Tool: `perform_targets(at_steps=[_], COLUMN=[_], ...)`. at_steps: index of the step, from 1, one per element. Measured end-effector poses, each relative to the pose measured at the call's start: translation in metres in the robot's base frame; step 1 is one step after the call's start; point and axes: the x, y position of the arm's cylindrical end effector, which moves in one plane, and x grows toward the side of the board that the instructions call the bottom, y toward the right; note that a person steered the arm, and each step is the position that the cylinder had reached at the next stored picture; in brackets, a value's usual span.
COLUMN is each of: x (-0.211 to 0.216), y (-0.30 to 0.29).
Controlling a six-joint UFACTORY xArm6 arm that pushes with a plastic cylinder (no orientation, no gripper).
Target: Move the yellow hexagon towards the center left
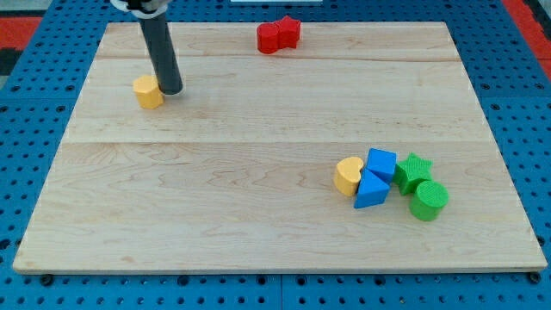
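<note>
Tip (170, 89) touching yellow hexagon (148, 91) — view's right side.

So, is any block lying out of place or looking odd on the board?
Nothing stands out. My tip touches the yellow hexagon from the view's right; the red block sits at the board's top edge, fully on it.

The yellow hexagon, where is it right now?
The yellow hexagon sits at the board's upper left, with my tip right beside it on the view's right.
</note>
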Motion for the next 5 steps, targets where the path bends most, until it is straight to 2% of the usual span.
perform_targets(at_steps=[5], x=[0.016], y=[-0.037])
